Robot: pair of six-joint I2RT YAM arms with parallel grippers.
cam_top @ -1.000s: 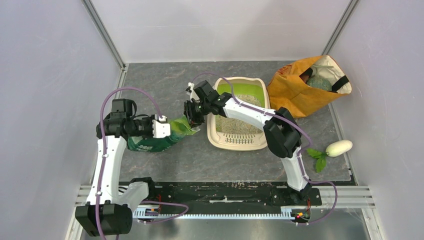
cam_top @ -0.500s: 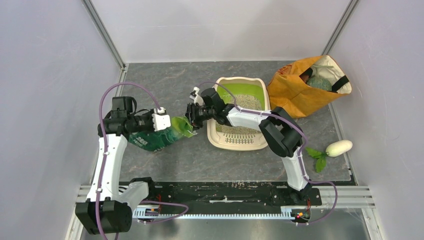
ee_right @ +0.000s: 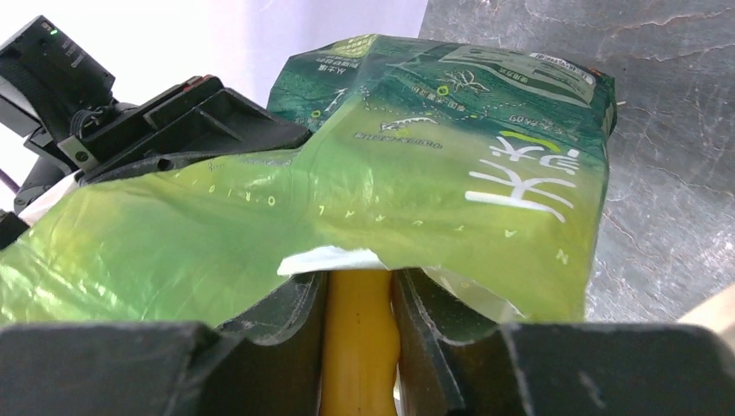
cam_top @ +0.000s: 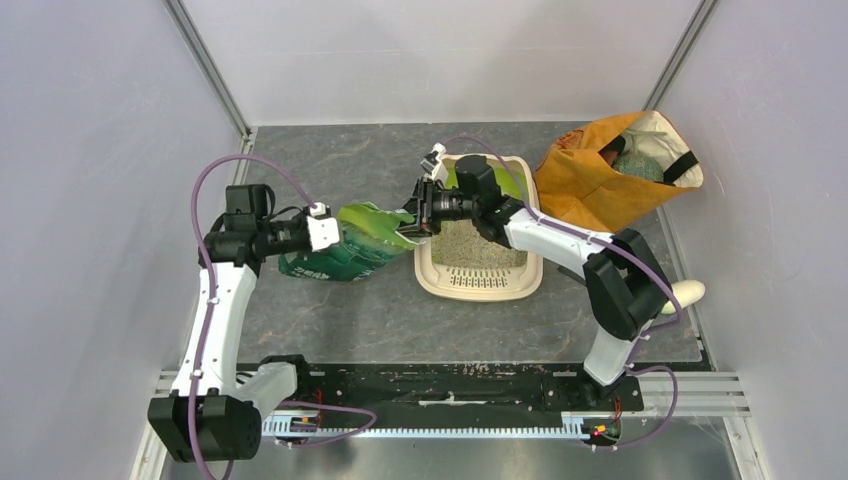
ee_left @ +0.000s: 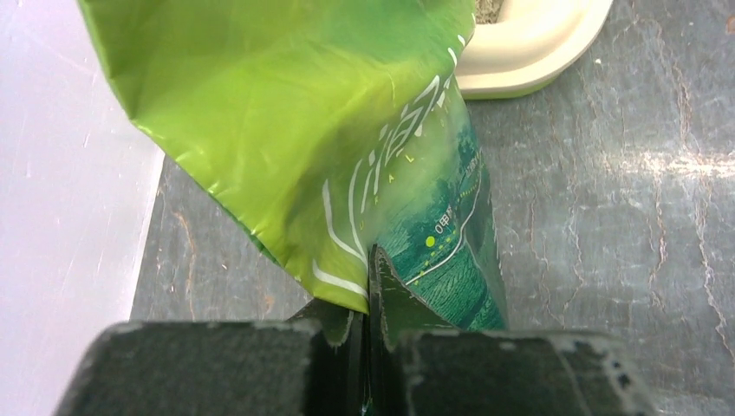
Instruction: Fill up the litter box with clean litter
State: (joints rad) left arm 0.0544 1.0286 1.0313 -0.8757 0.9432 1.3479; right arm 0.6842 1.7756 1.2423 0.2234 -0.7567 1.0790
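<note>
On the dark grey, stone-patterned table (cam_top: pixel 330 160), the rounded-rectangular plastic litter box with a beige rim and lime-green inside (cam_top: pixel 478 292) is set right of centre. Its long axis runs away from the arm bases and its slotted grate is at the near end.

Just to its left, the green printed plastic bag (cam_top: pixel 355 252) is held almost level between the two arms, with its long axis across the table. Its open end is turned toward the box and reaches the box's left rim.

The jaws of the left arm (cam_top: pixel 300 238) are closed on the bag's side edge (plainly seen in the left wrist view). Those of the right arm (cam_top: pixel 450 205) are clamped on a yellow, rod-like thing at the mouth edge. The box thus lies to the right of the left jaws and just beside the right ones, so the right arm is the nearer. A pour is judged to call for the shut end to be raised.

Pale grey-beige sandy litter (cam_top: pixel 470 245) is spread over part of the box floor.

Large white Chinese characters are printed on the bag. The small, spaced Latin capitals cannot be read, and no brand is made out.
</note>
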